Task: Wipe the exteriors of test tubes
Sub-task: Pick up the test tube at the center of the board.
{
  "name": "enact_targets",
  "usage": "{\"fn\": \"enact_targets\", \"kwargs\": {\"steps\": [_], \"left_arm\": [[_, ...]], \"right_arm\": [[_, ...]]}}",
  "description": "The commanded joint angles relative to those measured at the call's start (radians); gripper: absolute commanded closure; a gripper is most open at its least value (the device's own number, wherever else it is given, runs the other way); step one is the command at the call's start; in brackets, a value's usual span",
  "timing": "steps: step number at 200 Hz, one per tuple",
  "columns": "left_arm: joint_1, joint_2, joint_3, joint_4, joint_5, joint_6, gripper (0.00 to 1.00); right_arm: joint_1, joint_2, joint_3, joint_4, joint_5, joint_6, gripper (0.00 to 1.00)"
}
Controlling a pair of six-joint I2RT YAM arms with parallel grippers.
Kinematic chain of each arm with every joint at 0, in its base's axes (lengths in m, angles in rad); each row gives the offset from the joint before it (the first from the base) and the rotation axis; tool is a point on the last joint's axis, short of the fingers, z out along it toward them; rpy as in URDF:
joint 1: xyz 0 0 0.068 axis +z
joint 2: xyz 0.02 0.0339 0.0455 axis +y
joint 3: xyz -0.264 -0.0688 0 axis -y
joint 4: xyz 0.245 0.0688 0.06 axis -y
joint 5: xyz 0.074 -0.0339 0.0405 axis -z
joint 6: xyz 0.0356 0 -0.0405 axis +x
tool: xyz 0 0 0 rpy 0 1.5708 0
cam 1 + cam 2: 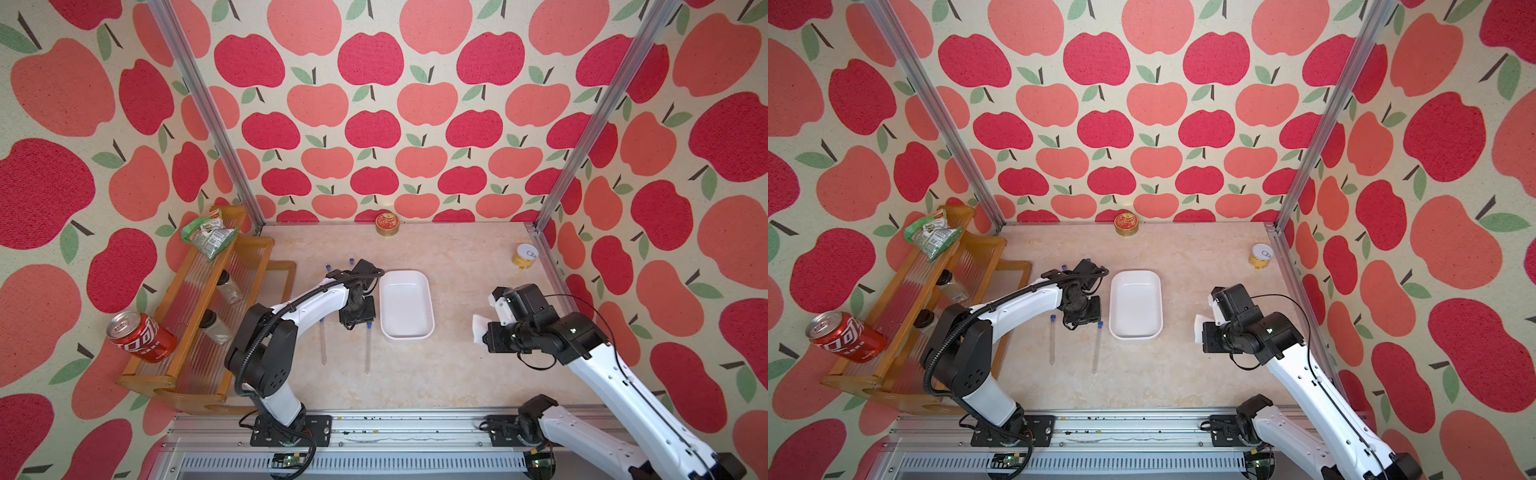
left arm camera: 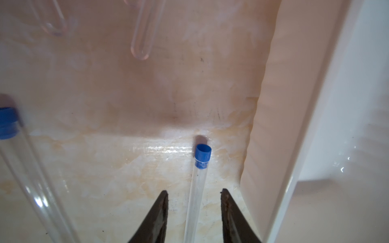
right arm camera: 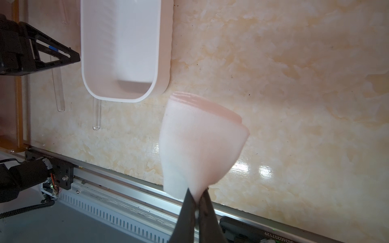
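Observation:
Several clear test tubes with blue caps lie on the marble table. My left gripper (image 2: 194,190) is open and low over the table, its jaws either side of one test tube (image 2: 195,202) without touching it. That tube (image 1: 368,351) lies beside the white tray (image 1: 405,336). A second tube (image 1: 323,343) lies to its left. Two more reach back past the left arm, with only their caps (image 1: 328,267) showing in the top views. My right gripper (image 3: 196,193) is shut on a folded white cloth (image 3: 200,143), held above the table right of the tray (image 3: 164,52).
A wooden rack (image 1: 195,332) along the left wall carries a red soda can (image 1: 141,336), two dark-lidded jars and a green packet. A red-gold tin (image 1: 387,224) stands at the back wall and a yellow can (image 1: 524,255) at the back right. A metal rail (image 1: 374,428) borders the front.

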Motion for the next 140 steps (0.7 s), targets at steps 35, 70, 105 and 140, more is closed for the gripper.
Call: {"fn": "enact_targets", "kwargs": {"steps": [35, 70, 105, 140], "left_arm": [[0.004, 0.064, 0.039, -0.004, 0.023, 0.032, 0.66], [0.003, 0.096, 0.045, 0.001, 0.018, 0.039, 0.66], [0.0, 0.126, 0.054, 0.005, 0.017, 0.044, 0.67], [-0.007, 0.151, 0.056, 0.014, 0.018, 0.043, 0.68]], "right_arm": [[-0.015, -0.021, -0.023, -0.034, -0.032, -0.019, 1.0], [-0.017, -0.028, -0.023, -0.042, -0.03, -0.018, 1.0], [-0.016, -0.033, -0.031, -0.045, -0.029, -0.015, 1.0], [-0.018, -0.04, -0.035, -0.05, -0.024, -0.013, 1.0]]}}
